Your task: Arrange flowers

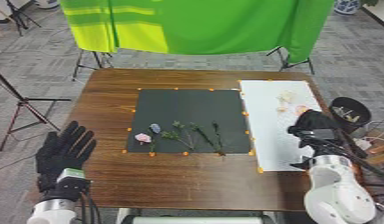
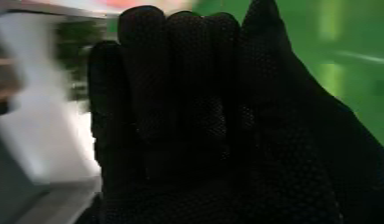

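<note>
"Flowers first. Which ones?"

"Pale cream-and-pink flowers [image 1: 286,98], peach-pink round bloom [image 1: 301,108] by them, all on the long white sheet [image 1: 277,145]. Two o'clock on the table, twelve being the far edge."

"Risk?"

"Bloom gets knocked or squashed, I'd say, if the black-gloved right hand [image 1: 318,123] comes in low and flat; it's that close. A pinch on petals instead of stem could tear them. A thin stem could slip out if the thumb closes late. Loose grip plus a swing outward: drops off the edge, maybe into the round black bin [image 1: 350,107] at three o'clock."

"Hand to flower?"

"Bloom is just beside the fingertips, eleven o'clock from the palm. Touching or not, can't tell. Cream ones a bit farther, same direction."

"Hand state?"

"Right: partly closed, fingers together, nothing seen in it. Black-gloved left hand [image 1: 64,150]: open, spread, at the near-left edge, eight to nine o'clock."

"Rest?"

"Dark rectangular mat [image 1: 188,107] mid-table. Pink blossom [image 1: 142,137] and blue-purple flower head [image 1: 155,128] at its nine o'clock side, leafy green stems [image 1: 184,137] at six. Brown wooden table [image 1: 188,192] under it all. Likely next: pick the bloom by its stem. Next clip."
</note>
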Robot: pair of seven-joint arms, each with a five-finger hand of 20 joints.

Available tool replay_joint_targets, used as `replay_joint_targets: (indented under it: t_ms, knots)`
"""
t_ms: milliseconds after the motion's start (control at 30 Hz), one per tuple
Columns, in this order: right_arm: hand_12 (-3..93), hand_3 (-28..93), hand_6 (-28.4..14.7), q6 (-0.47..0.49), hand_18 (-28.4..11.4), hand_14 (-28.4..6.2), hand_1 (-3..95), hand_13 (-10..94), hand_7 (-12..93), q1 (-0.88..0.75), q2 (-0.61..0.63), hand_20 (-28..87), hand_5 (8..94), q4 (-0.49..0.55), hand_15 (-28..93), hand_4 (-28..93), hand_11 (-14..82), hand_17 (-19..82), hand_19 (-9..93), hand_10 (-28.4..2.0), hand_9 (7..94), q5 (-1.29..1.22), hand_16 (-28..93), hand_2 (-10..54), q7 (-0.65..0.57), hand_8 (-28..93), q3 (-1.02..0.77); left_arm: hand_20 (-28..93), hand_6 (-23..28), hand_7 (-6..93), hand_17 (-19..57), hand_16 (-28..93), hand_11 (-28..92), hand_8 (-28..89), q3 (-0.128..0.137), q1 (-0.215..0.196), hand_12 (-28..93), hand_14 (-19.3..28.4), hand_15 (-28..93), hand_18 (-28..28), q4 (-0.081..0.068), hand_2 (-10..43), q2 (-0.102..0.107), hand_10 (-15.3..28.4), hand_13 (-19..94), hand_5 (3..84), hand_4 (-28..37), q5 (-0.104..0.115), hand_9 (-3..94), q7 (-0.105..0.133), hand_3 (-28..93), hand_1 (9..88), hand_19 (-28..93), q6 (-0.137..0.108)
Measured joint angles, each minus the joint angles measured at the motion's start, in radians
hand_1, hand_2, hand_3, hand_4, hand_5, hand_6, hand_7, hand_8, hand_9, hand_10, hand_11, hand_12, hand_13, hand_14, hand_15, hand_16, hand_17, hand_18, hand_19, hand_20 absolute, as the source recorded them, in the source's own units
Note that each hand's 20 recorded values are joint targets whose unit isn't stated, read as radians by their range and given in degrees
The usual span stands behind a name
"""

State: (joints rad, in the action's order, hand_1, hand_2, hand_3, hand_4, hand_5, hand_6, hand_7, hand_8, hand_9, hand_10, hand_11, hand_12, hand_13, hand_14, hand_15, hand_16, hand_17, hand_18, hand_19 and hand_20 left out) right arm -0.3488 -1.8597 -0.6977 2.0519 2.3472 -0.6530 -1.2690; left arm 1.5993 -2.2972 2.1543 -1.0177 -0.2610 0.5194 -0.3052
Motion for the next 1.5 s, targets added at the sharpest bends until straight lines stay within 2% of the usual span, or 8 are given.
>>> replay_joint_targets:
  t_ms: [233,500,867,1000,1167,1333,1433,1500]
  knots:
    - [30.6,70,0.3,0.09,-17.9,-7.3,57.1,74,26,0.258,-0.003,22,78.8,0.024,28,-28,11.0,29,66,-11.0,86.8,-0.035,37,-8.5,0.102,2,0.297,10,10.4,13.9,-7.0,-8,28,-8,0.013,-0.009,11,17.5,44,16.1,0.001,18.1,0.001,16.4,26,43.5,-28.3,-0.004,35.3,-0.017,69,25.6,39,-0.006]
    - [30.6,71,0.3,0.348,-18.1,-7.3,56.9,74,26,0.513,-0.1,23,78.6,0.002,27,-28,10.9,28,65,-11.1,86.6,0.042,37,-8.4,0.221,2,0.528,10,10.4,14.0,-7.1,-8,29,-8,0.015,-0.011,11,17.5,44,16.1,0.001,18.2,0.008,16.5,26,43.5,-28.3,-0.007,35.3,-0.029,69,25.6,39,-0.019]
    - [30.5,70,0.2,0.412,-18.2,-7.5,57.0,73,26,0.78,-0.259,24,78.5,-0.155,28,-28,10.8,28,65,-11.2,86.3,0.045,37,-8.3,0.233,2,0.727,10,10.4,14.0,-7.1,-8,28,-8,0.012,-0.013,11,17.5,44,16.1,0.003,18.2,0.026,16.4,26,43.5,-28.3,-0.007,35.3,-0.029,69,25.5,39,-0.029]
    - [30.5,70,0.2,0.457,-18.3,-7.6,56.9,73,25,0.82,-0.299,24,78.5,-0.178,28,-28,10.8,28,65,-11.2,86.2,0.044,37,-8.3,0.236,3,0.735,10,10.4,14.0,-7.1,-8,28,-8,0.01,-0.011,11,17.6,44,16.1,0.003,18.2,0.029,16.4,26,43.5,-28.3,-0.008,35.3,-0.035,69,25.5,39,-0.029]
    - [30.6,71,0.2,0.495,-18.3,-7.6,56.9,73,25,0.799,-0.298,24,78.7,-0.148,28,-28,10.8,28,65,-11.2,86.2,0.019,37,-8.3,0.229,3,0.689,10,10.4,14.0,-7.0,-8,28,-8,0.011,-0.01,11,17.5,44,16.1,0.003,18.2,0.029,16.4,26,43.5,-28.3,-0.011,35.3,-0.04,69,25.5,39,-0.029]
    - [30.4,71,-0.1,0.494,-18.1,-7.7,56.3,72,25,0.718,-0.237,24,77.8,-0.071,28,-28,10.8,28,64,-11.3,85.2,0.005,36,-7.9,0.207,3,0.584,10,10.4,14.0,-7.0,-8,28,-8,0.012,-0.012,11,17.5,44,16.1,0.003,18.2,0.027,16.5,26,43.5,-28.3,-0.011,35.3,-0.04,69,25.6,39,-0.028]
    - [28.2,73,0.1,0.49,-17.3,-8.1,54.7,70,26,0.634,-0.179,22,73.6,-0.017,28,-28,11.0,27,61,-11.9,81.3,-0.066,34,-9.4,0.167,0,0.462,10,10.4,14.0,-7.1,-8,28,-8,0.012,-0.011,11,17.5,44,16.1,0.002,18.2,0.027,16.5,26,43.4,-28.3,-0.011,35.3,-0.039,69,25.5,39,-0.028]
    - [19.2,79,-2.2,0.47,-18.4,-11.4,46.9,57,20,0.568,-0.138,20,55.9,0.004,29,-28,11.8,25,59,-14.8,61.5,-0.111,24,-9.5,0.133,-8,0.368,10,10.4,13.9,-7.0,-8,28,-8,0.012,-0.011,11,17.5,44,16.1,0.002,18.2,0.027,16.4,26,43.4,-28.3,-0.01,35.4,-0.037,69,25.5,39,-0.028]
